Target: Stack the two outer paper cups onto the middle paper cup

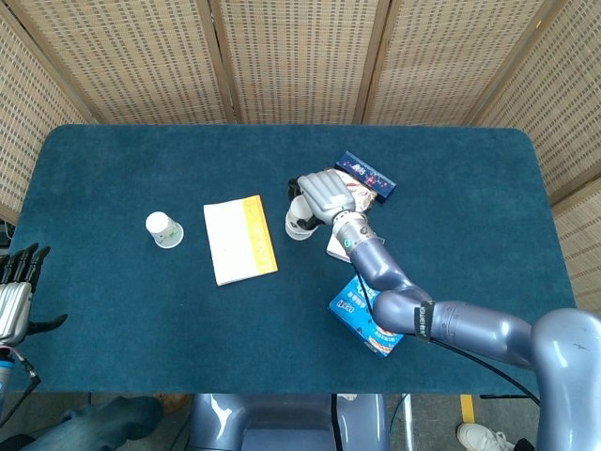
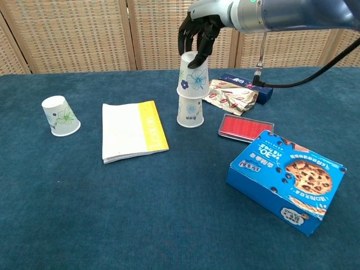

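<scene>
1. The right hand (image 2: pixel 198 35) gripped the floral paper cup (image 2: pixel 193 76) from above by its closed end, mouth down. The cup sat low over the middle paper cup (image 2: pixel 190 111), overlapping its top, not fully seated as far as the chest view showed.
2. The left hand (image 1: pixel 17 291) hung at the counter's edge, far to the left of the middle cup, fingers spread and holding nothing.
3. The other outer cup (image 2: pixel 60 116) stood mouth down on the counter (image 2: pixel 169 214), well to the left of the middle cup, past the yellow-edged notepad (image 2: pixel 133 130).
4. Likely risks, as judgement:
   - If the held cup came down tilted, its rim could catch the middle cup's shoulder and tip or slide it, since a light empty cup gives little resistance.
   - Letting go before the cup had slid fully down could leave a crooked stack that topples.
   - The fingers, when they opened, might drag the top cup sideways.
   - The foil snack packet (image 2: pixel 232 98) lay just right of the middle cup and could be nudged by the arm.
5. Writing: the blue cookie box (image 2: pixel 286 181), to the right of the middle cup and nearer the robot, bore a large "30" among characters too small to read. The print on the dark blue box (image 2: pixel 247 85) behind the packet was illegible. The red flat case (image 2: pixel 245 126) showed no readable text.
</scene>
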Tool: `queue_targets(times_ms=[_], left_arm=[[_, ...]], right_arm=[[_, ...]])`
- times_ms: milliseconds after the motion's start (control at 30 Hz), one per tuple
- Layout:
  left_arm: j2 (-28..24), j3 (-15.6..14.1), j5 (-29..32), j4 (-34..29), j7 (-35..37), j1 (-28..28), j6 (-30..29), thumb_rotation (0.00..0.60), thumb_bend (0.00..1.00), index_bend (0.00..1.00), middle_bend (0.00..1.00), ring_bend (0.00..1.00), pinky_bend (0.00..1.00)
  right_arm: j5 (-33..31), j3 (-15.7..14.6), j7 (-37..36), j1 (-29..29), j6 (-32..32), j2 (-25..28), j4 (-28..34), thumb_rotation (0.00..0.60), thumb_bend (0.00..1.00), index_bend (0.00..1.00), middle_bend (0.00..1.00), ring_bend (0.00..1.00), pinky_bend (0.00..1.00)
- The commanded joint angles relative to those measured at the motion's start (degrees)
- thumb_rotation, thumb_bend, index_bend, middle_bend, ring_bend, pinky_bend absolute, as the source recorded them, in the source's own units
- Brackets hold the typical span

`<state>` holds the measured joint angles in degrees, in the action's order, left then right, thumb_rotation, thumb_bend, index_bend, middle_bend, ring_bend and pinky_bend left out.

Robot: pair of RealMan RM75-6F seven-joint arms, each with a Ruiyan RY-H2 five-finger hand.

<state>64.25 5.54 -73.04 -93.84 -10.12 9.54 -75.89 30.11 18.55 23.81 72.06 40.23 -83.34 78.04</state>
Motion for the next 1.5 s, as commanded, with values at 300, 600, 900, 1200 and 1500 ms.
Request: queue_targets(times_ms=[300,600,900,1200,1500], left_arm=[[-0.2,0.2,1.0,0.1,0.3,0.2,0.4,0.6,0.0,0.0,0.0,0.0,0.0],[-0.1,0.3,1.7,0.5,0.3,0.6,0.9,0.6,0.0,0.0,0.0,0.0,0.0],[-0.1,0.2,1.7,0.5,0.3,0.6,0.6,0.6,0.0,0.0,0.0,0.0,0.0],[0.1,0.1,1.1,1.1,0.3,1.1,0.9,0.6,0.0,0.0,0.0,0.0,0.0],[1.1,1.4,-1.1,3.1,-1.4,3.8,1.1,0.6,0.0,0.0,0.0,0.0,0.0]], right_arm=[[-1.2,-1.0,0.2,2.9,-0.7,-3.4,-6.4,0.6,0.52,0.47,0.5,0.44,0.44],[-4.3,0.0,-3.6,3.0,-5.7,-2.0,-6.2,0.6,0.0,0.03,0.11,0.17,0.31],[1.4,-0.8,-5.5,1.2,-2.7,0.0,-3.9,0.6,0.0,0.0,0.0,0.0,0.07],[18.3,-6.6,-9.7,-10.0,5.3,8.9,5.0,0.6,0.0,0.0,0.0,0.0,0.0],[44.9,-17.0,-18.1,-27.1,27.2,13.7,3.0,0.6,0.0,0.0,0.0,0.0,0.0]])
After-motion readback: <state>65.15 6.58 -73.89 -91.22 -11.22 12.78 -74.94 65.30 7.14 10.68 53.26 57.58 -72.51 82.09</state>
